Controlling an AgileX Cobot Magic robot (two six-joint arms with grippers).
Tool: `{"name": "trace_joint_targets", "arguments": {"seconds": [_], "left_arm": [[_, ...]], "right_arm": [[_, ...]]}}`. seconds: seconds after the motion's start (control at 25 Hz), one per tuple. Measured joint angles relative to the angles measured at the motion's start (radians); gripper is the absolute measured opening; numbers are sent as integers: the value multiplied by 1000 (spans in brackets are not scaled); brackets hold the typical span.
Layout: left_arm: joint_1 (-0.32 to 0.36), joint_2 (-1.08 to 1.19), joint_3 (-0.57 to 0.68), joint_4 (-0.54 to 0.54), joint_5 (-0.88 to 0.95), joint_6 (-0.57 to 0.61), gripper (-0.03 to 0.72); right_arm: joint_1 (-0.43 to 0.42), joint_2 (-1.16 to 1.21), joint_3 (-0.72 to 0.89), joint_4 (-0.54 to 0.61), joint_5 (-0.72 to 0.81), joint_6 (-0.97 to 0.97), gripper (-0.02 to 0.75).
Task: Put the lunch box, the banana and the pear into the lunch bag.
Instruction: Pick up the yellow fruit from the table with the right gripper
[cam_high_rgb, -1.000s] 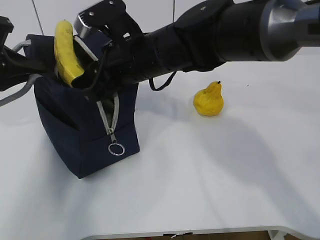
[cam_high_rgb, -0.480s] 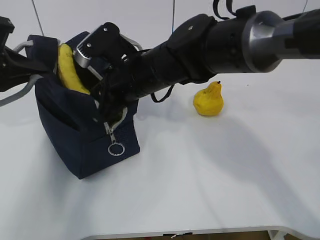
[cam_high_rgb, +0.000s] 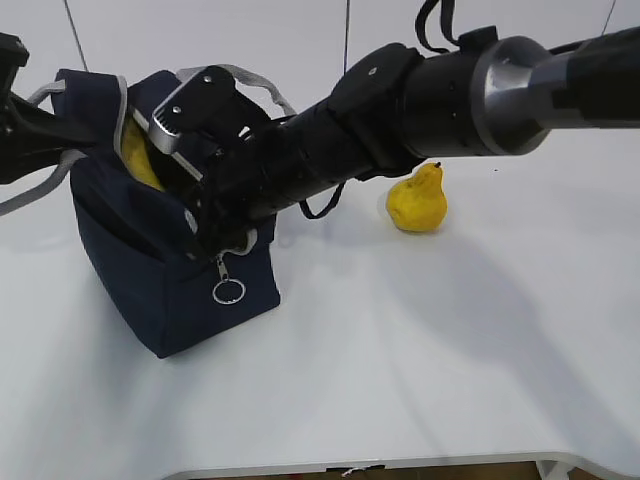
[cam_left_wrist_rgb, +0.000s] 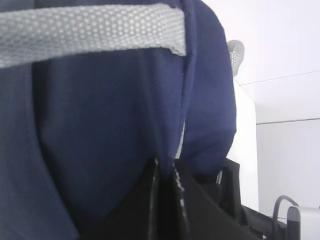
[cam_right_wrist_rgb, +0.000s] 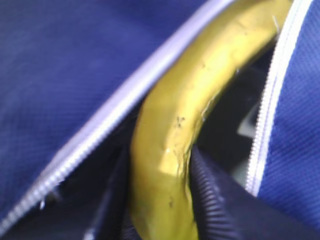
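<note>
Two arms share the work: our left gripper (cam_left_wrist_rgb: 165, 200) is pinched tight on the lunch bag (cam_high_rgb: 170, 280) fabric, holding its mouth open, while our right gripper (cam_right_wrist_rgb: 165, 200) clasps the banana (cam_high_rgb: 140, 160), now mostly inside between the zipper edges. We see the pear (cam_high_rgb: 417, 200) waiting on the table (cam_high_rgb: 420, 360), well apart.

We find a white worktop (cam_high_rgb: 400, 360) bearing the navy lunch bag (cam_high_rgb: 165, 285) and, well apart, the pear (cam_high_rgb: 417, 203).
</note>
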Motion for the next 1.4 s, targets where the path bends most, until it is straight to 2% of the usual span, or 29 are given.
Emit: {"name": "trace_joint_targets", "arguments": {"seconds": [0.12,0.24,0.36,1.12,1.4], "left_arm": [[0,0,0,0,2,0,-13],[0,0,0,0,2,0,-13],[0,0,0,0,2,0,-13],[0,0,0,2,2,0,-13],[0,0,0,2,6,0,-13]], "right_arm": [[0,0,0,-10,21,5,319],[0,0,0,-12,30,26,389],[0,0,0,-14,30,30,421],[0,-149,-53,-157,77,89,433],[-21,-226,-53,-213,47,253,433]]}}
